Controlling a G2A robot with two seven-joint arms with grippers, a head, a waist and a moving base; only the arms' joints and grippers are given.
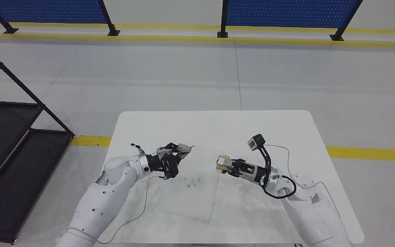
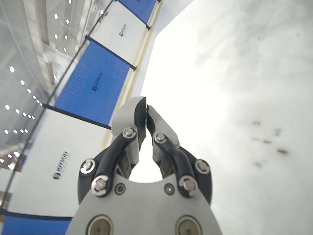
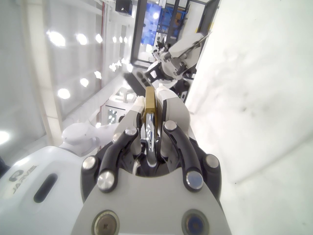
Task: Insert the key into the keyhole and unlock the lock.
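Left gripper (image 2: 146, 106): the fingertips are pressed together, and in the top view a thin dark sliver sticks out from them. It is judged to be the key (image 1: 190, 147), but it is too small to be certain.
Key axis: the sliver points to the right and a little to the far side, so it is not exactly on the line to the lock.
Gap: key and lock are apart, with bare table (image 1: 278, 129) between them. A few dark specks (image 1: 194, 181) lie on the near side of this gap.
Direction to the lock: it lies to the right of the key tip and slightly nearer to the robot.
Right gripper (image 1: 225, 165): it is clamped on the lock (image 3: 149, 103) and holds it above the table.
Lock axis: it runs left to right. The silver shackle (image 3: 150, 133) sits back between the fingers, and the brass body projects to the left, toward the key.
Lock appearance: a small padlock with a flat, narrow brass body and a polished shackle, seen edge-on in the right wrist view.
Keyhole: it cannot be seen (presumably it is in the brass end that faces left).
Nearer arm: each arm holds its own part, and both are about equally near to the gap.
Coming move, as a judgement: the key tip must swing toward the near side to line up with the lock axis before it goes in.
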